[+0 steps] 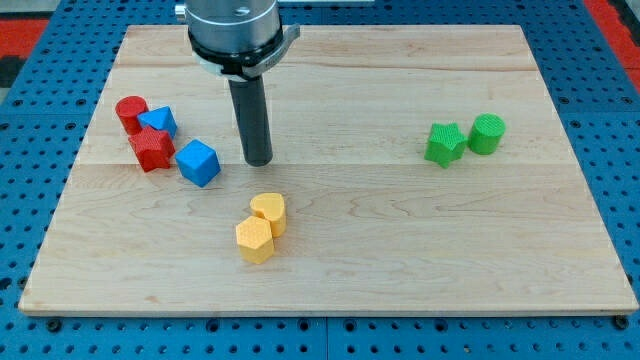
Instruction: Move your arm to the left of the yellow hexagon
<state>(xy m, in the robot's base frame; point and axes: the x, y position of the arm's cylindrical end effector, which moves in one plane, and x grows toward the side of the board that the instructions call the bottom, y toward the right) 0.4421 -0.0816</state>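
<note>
The yellow hexagon lies on the wooden board, left of centre toward the view's bottom. A second yellow block, rounded in shape, touches it at its upper right. My tip rests on the board above both yellow blocks, about 50 pixels above the rounded one and roughly in line with the hexagon, not to its left. A blue cube sits just to the left of my tip.
A red cylinder, a blue block and a red star-like block cluster at the view's left. A green star and a green cylinder stand at the right. The board ends near the bottom.
</note>
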